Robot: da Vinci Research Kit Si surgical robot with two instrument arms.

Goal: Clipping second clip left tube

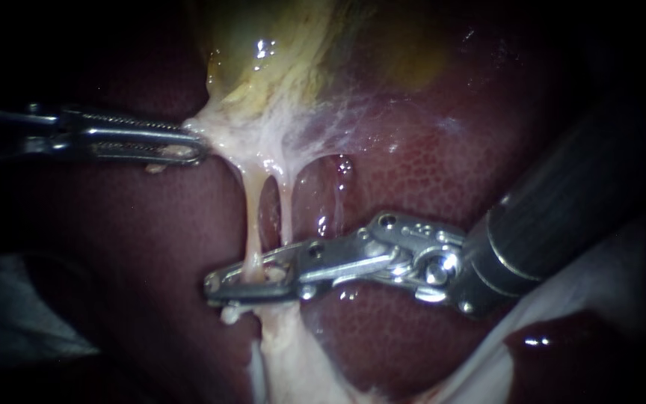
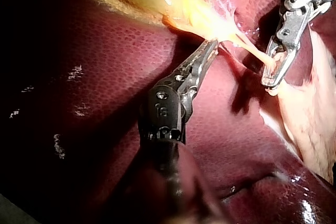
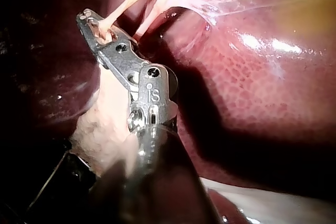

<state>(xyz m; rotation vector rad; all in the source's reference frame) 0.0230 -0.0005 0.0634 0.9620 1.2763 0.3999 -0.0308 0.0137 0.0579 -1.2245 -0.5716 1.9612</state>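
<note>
Two pale tubes hang from the white tissue under the yellow gallbladder (image 1: 278, 45): the left tube (image 1: 251, 217) and the right tube (image 1: 287, 209). My right instrument (image 1: 226, 286) comes in from the right, its slotted jaws lying together across the left tube low down, one on each side of it. The right wrist view shows the same tube (image 3: 118, 11) running into those jaws (image 3: 88, 22). My left instrument (image 1: 192, 146) is shut on the white tissue at the gallbladder's lower end and holds it taut; its jaws (image 2: 212, 43) pinch that tissue.
Dark red liver (image 1: 428, 164) lies behind and around the tubes. A pale fatty stump (image 1: 293, 352) continues below the right jaws. White sheet-like tissue (image 1: 600, 284) runs under the right shaft. The right tube passes just behind the right instrument's jaws.
</note>
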